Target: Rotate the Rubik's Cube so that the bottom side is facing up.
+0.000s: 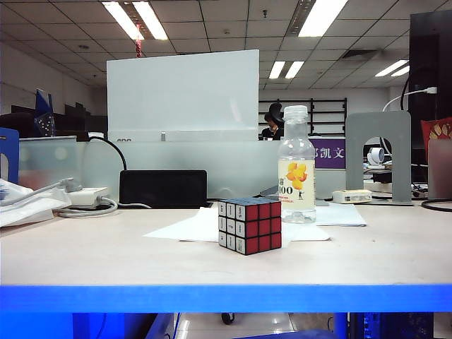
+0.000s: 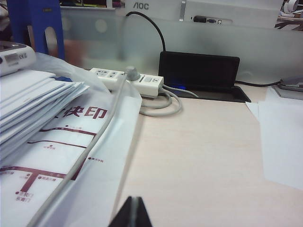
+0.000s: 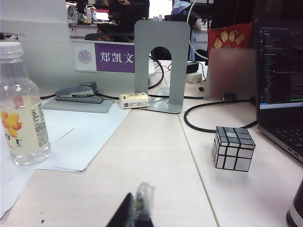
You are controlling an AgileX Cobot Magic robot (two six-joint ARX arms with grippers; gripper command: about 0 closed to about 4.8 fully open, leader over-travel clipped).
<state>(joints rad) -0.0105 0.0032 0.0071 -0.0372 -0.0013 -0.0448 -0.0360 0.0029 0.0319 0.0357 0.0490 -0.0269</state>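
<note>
The counter (image 1: pixel 85 254) carries everything here, and judging by how things lie, the task has not started: the Rubik's Cube (image 1: pixel 250 225) sits flat near the middle of the exterior view, on the edge of some white sheets of paper (image 1: pixel 185 227), just in front of and beside a clear bottle (image 1: pixel 296 166). Its top is blue, with a white dark-marked face and a red face toward the camera. Nothing touches it, so the whole turn, bringing its bottom face up, is still to do.

Neither arm shows in the exterior view. The left claw (image 2: pixel 134 213) hangs low over bare counter beside a stack of plastic-wrapped papers (image 2: pixel 42 137), its jaws pressed together and empty. The right claw (image 3: pixel 137 208) hovers over open counter with the bottle off to one side and a silver mirror cube (image 3: pixel 233 148) well apart on the other; its jaws are likewise clenched on nothing. Neither wrist view shows the Rubik's Cube.

As for writing: the white monitor back (image 2: pixel 199 9) reads "AOC". A purple nameplate (image 3: pixel 115 57) bears white Chinese characters, "郑凯文" as best I can read them. The bottle's label shows "100" beside an orange fruit picture. The wrapped papers carry red print including "快印". The laptop screen (image 3: pixel 279 61) has lines of text too small to read, and the marks on the cube's white stickers are also too small to make out.
</note>
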